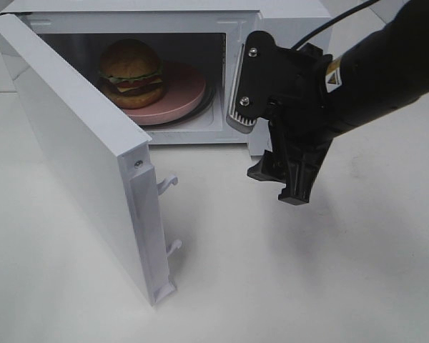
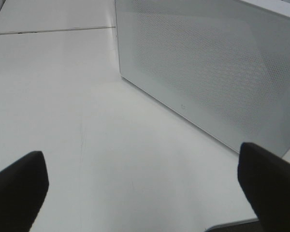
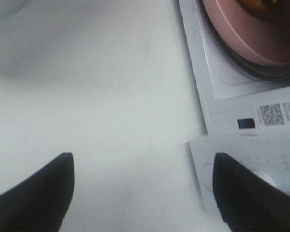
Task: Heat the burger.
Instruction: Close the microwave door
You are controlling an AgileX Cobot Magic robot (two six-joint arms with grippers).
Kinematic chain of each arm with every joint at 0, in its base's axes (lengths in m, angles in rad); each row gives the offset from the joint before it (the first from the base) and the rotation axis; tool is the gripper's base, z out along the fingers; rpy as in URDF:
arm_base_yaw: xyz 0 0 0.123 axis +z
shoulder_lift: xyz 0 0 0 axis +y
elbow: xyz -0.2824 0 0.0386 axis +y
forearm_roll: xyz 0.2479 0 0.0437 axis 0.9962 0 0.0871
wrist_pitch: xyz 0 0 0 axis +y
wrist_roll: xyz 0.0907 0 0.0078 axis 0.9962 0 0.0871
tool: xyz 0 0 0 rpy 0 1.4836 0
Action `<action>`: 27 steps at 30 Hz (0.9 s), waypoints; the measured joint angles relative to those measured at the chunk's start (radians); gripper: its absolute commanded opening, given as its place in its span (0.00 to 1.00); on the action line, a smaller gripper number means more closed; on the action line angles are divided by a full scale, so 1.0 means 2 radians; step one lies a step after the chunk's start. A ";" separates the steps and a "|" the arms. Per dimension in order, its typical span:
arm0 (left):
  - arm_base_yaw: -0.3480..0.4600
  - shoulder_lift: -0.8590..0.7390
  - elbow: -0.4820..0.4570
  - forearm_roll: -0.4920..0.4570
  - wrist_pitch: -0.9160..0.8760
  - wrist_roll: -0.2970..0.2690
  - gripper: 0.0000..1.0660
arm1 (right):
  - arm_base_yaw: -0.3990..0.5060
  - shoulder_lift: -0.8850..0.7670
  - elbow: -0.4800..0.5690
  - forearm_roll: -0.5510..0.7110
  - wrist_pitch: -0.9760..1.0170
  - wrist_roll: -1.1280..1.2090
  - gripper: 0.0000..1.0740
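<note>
The burger, with a glossy brown bun, lettuce and cheese, sits on a round pink plate inside the open white microwave. Its door is swung wide to the left. My right gripper hangs open and empty in front of the microwave's right panel, fingers pointing down at the table. In the right wrist view the right gripper is over bare table, with the plate and a sliver of burger beyond. My left gripper is open and empty, facing a white dotted panel of the microwave.
The door's two latch hooks stick out of its free edge toward the table's middle. A QR sticker and a dial mark the microwave's control panel. White table stretches in front of the microwave.
</note>
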 measured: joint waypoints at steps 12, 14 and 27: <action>0.000 0.000 0.000 0.000 0.000 0.000 0.94 | 0.000 -0.089 0.060 0.000 0.078 0.182 0.71; 0.000 0.000 0.000 0.000 0.000 0.000 0.94 | 0.000 -0.094 0.063 0.000 0.086 0.196 0.71; 0.000 0.000 0.000 0.000 0.000 0.000 0.94 | 0.000 -0.180 0.070 0.000 0.206 0.339 0.71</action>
